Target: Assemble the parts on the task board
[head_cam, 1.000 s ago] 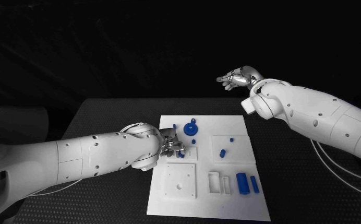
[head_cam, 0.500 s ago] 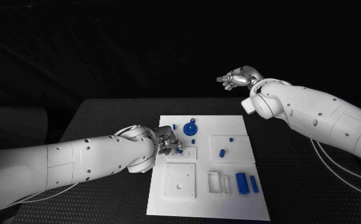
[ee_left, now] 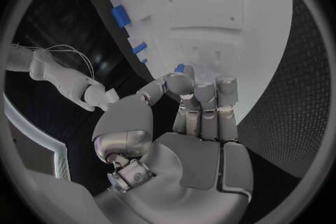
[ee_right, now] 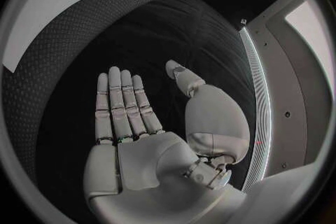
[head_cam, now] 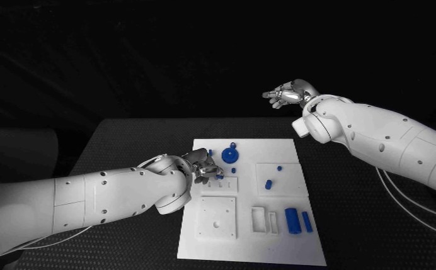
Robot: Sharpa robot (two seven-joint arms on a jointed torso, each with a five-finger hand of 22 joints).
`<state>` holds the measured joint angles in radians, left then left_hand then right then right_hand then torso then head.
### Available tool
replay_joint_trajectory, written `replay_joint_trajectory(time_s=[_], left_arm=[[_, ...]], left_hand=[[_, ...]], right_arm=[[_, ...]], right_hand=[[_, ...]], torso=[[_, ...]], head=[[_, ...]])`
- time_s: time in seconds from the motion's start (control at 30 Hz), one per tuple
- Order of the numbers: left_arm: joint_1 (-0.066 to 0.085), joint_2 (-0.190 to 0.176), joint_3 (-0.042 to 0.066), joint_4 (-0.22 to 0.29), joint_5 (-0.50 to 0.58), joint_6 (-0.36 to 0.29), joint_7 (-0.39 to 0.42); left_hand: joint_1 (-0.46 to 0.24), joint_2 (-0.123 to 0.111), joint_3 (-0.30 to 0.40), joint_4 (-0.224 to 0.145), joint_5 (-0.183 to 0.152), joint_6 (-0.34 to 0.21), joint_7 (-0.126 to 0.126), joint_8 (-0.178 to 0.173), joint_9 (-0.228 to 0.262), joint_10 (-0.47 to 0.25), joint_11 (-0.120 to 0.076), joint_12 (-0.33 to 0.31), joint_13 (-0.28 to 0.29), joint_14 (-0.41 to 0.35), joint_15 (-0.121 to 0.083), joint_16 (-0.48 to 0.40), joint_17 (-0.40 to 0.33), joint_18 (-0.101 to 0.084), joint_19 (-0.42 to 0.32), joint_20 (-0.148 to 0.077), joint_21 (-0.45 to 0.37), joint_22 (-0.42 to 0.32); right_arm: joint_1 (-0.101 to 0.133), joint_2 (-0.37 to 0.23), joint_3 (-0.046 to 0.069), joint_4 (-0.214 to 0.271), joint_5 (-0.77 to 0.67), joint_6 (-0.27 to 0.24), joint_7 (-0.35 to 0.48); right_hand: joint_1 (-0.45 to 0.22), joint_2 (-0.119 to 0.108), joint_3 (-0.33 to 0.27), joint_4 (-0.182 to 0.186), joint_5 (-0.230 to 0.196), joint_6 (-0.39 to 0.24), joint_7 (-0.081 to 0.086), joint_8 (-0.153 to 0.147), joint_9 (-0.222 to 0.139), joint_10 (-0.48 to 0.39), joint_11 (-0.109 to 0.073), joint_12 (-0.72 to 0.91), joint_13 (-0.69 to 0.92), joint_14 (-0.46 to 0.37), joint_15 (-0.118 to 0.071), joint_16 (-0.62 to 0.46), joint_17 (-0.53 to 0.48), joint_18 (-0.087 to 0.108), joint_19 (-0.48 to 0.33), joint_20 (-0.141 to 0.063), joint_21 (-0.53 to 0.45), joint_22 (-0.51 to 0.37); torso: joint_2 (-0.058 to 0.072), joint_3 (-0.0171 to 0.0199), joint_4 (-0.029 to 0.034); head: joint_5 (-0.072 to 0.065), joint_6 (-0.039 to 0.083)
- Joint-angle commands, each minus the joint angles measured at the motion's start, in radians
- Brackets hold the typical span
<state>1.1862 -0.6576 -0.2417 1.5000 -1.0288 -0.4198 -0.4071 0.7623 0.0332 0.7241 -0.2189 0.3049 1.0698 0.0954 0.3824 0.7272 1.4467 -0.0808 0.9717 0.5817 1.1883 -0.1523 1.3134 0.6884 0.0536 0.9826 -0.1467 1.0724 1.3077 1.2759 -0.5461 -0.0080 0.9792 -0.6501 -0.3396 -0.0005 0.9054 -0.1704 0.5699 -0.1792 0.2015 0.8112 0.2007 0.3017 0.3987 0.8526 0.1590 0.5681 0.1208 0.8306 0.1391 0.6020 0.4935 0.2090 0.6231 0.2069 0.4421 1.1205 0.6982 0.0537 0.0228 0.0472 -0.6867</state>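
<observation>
Pin (ee_left: 179,68), axis unclear, pinched by left robot hand (head_cam: 203,168); right robot hand (head_cam: 289,94) splayed, empty.

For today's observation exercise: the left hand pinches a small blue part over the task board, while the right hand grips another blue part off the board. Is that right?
Not quite. The right hand holds nothing; the right wrist view shows its fingers straight and apart. The left hand does pinch a small blue part over the task board.

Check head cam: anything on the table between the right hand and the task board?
No. In the head view the right hand hangs open beyond the table's far edge; between it and the task board lies only bare black table.
</observation>
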Motion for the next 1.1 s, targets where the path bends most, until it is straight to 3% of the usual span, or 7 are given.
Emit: replay_joint_trajectory(time_s=[0.03, 0.3, 0.9, 1.1], left_arm=[[-0.007, -0.002, 0.000, 0.010, -0.016, -0.100, 0.032], [-0.017, -0.005, -0.001, 0.009, -0.044, -0.120, 0.034], [-0.054, 0.017, 0.000, -0.021, -0.067, -0.058, 0.006], [-0.057, 0.019, 0.000, -0.026, -0.086, -0.035, 0.003]], left_hand=[[0.012, 0.001, 0.001, 0.010, -0.004, 0.152, -0.106, -0.005, 0.002, -0.044, -0.040, -0.005, -0.001, 0.036, -0.051, -0.002, -0.002, 0.009, 0.000, -0.122, -0.003, 0.011], [0.018, -0.005, 0.000, 0.018, -0.004, 0.154, -0.106, -0.007, 0.003, -0.044, -0.040, -0.005, -0.001, 0.036, -0.052, -0.001, -0.004, 0.009, 0.001, -0.122, -0.004, 0.011], [0.042, -0.015, -0.002, 0.019, 0.001, 0.161, -0.109, -0.008, 0.006, -0.041, -0.043, 0.003, 0.001, 0.040, -0.054, 0.007, -0.007, 0.010, 0.005, -0.123, -0.001, 0.013], [0.043, -0.015, -0.003, 0.019, 0.001, 0.161, -0.109, -0.008, 0.007, -0.041, -0.043, 0.003, 0.001, 0.041, -0.055, 0.008, -0.007, 0.010, 0.005, -0.123, 0.000, 0.013]], right_arm=[[0.000, -0.002, 0.000, 0.001, 0.004, 0.013, 0.008], [0.000, -0.005, 0.000, 0.003, 0.004, 0.014, 0.007], [-0.001, -0.006, 0.000, 0.007, 0.006, 0.016, 0.005], [-0.001, -0.006, 0.000, 0.007, 0.006, 0.017, 0.005]], right_hand=[[-0.010, -0.001, -0.003, 0.006, 0.006, -0.003, 0.003, 0.004, -0.002, 0.003, 0.003, -0.002, -0.002, -0.007, -0.001, -0.004, -0.001, 0.009, -0.008, 0.001, -0.004, 0.001], [-0.012, -0.001, -0.005, 0.008, 0.010, -0.003, 0.003, 0.004, -0.003, 0.003, 0.003, -0.002, -0.004, -0.008, -0.001, -0.003, -0.002, 0.010, -0.008, 0.001, -0.005, 0.002], [-0.021, 0.002, -0.008, 0.016, 0.017, -0.004, 0.003, 0.004, -0.005, 0.002, 0.003, -0.001, -0.010, -0.010, 0.000, -0.002, -0.006, 0.011, -0.010, 0.003, -0.007, 0.004], [-0.021, 0.002, -0.008, 0.016, 0.018, -0.004, 0.003, 0.004, -0.005, 0.002, 0.003, -0.001, -0.011, -0.010, 0.000, -0.002, -0.006, 0.011, -0.010, 0.003, -0.007, 0.004]], torso=[[0.000, 0.0002, 0.0004], [0.000, 0.0001, 0.0002], [0.001, -0.0001, -0.0017], [0.001, -0.0002, -0.0013]], head=[[0.000, -0.001], [0.002, -0.003], [0.001, -0.008], [0.000, -0.008]])
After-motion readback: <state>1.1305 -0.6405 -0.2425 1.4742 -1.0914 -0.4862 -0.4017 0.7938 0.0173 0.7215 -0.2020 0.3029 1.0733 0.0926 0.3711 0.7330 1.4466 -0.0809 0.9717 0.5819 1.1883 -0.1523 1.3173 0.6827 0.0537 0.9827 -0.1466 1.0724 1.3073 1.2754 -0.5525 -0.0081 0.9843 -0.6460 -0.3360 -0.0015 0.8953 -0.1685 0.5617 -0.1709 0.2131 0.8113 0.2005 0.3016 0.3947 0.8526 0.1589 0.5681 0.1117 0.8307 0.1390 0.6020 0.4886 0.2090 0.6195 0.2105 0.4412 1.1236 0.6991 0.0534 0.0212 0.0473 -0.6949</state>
